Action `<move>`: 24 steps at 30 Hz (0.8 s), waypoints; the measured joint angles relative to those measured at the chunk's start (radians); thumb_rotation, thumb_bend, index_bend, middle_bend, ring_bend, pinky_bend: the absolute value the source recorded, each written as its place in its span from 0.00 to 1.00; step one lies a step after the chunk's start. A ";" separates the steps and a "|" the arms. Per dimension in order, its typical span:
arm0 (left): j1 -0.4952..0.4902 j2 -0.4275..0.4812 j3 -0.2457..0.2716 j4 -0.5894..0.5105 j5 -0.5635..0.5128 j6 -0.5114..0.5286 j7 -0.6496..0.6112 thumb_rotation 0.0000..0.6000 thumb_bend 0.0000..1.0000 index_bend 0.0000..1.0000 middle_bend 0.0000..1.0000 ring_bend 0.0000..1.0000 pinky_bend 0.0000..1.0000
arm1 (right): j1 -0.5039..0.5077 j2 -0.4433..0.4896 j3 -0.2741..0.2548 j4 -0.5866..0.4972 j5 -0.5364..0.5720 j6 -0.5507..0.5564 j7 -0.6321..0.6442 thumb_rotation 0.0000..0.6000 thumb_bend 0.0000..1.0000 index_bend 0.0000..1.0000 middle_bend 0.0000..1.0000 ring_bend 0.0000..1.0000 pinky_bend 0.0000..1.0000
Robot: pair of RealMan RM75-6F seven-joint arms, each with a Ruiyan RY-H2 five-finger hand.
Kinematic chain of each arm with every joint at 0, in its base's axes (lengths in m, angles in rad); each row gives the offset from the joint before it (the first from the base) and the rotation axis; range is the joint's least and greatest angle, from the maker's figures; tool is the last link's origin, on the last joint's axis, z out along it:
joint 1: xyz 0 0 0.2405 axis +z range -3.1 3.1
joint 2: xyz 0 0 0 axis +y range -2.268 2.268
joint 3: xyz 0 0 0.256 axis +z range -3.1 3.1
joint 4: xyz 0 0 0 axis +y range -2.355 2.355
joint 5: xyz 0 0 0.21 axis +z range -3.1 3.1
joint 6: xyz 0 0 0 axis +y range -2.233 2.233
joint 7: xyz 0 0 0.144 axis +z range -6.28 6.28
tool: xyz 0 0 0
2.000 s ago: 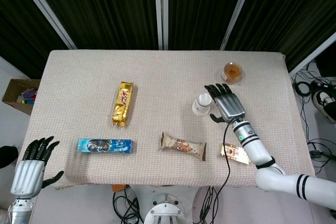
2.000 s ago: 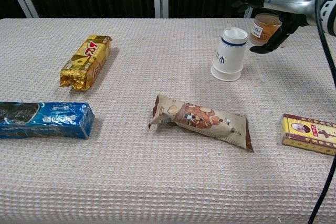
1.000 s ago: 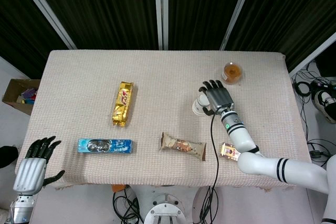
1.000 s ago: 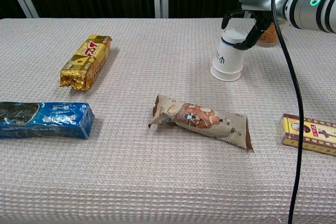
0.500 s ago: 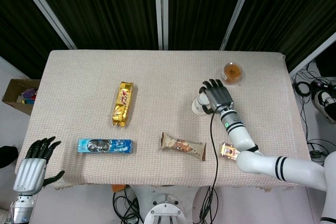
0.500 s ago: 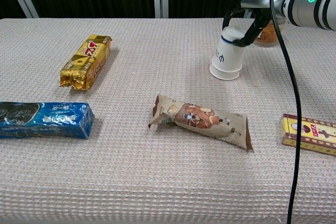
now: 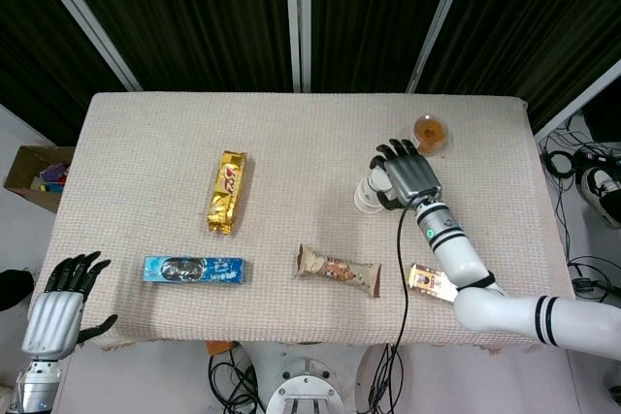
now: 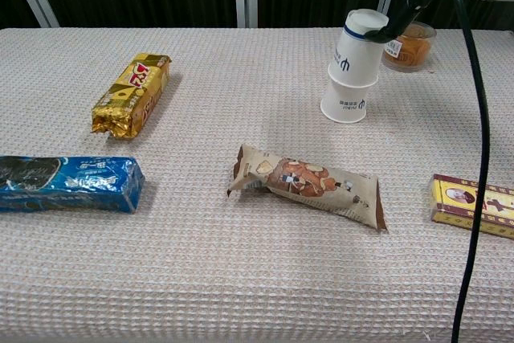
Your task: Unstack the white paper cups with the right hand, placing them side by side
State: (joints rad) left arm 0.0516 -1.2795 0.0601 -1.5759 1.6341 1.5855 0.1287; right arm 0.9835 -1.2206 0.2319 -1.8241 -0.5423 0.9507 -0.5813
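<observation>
Two stacked white paper cups (image 8: 353, 66), right hand (image 7: 408, 176) grasping the upper, seemingly half-lifted, jar (image 8: 408, 44) just beside.

On the desk (image 7: 291, 133), the paper cups (image 8: 352, 78) stood at about two o'clock from the centre, the upper cup (image 8: 359, 47) partly raised out of the lower cup (image 8: 345, 104). The right robot hand (image 7: 408, 176) sat on the upper cup's top. A jar (image 7: 430, 132) lay just behind the cups, at one o'clock. A snack bag (image 8: 309, 185) lay at five o'clock, a small box (image 7: 431, 281) to its right. A foil bar (image 7: 226, 190) lay at nine o'clock, a long packet (image 7: 193, 270) at seven o'clock. The left robot hand (image 7: 56, 311) hung off the near left corner.
</observation>
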 measured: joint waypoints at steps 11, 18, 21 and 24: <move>-0.009 -0.017 -0.001 0.013 -0.003 -0.015 -0.003 1.00 0.13 0.19 0.10 0.08 0.12 | 0.016 0.167 0.044 -0.194 -0.028 0.046 0.003 1.00 0.36 0.35 0.15 0.00 0.03; -0.004 -0.019 0.001 0.026 -0.013 -0.015 -0.014 1.00 0.13 0.19 0.10 0.08 0.12 | 0.074 -0.003 0.038 -0.019 -0.021 0.006 0.019 1.00 0.36 0.35 0.15 0.00 0.03; 0.000 -0.021 0.002 0.038 -0.024 -0.017 -0.026 1.00 0.13 0.19 0.10 0.08 0.12 | 0.094 -0.094 0.033 0.082 -0.038 -0.015 0.043 1.00 0.36 0.35 0.15 0.00 0.03; 0.004 -0.024 0.003 0.048 -0.028 -0.017 -0.035 1.00 0.13 0.19 0.10 0.08 0.12 | 0.115 -0.167 0.023 0.169 -0.047 -0.038 0.057 1.00 0.36 0.35 0.15 0.00 0.03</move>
State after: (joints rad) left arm 0.0553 -1.3033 0.0633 -1.5279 1.6061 1.5686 0.0933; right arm 1.0987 -1.3879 0.2553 -1.6554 -0.5897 0.9127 -0.5243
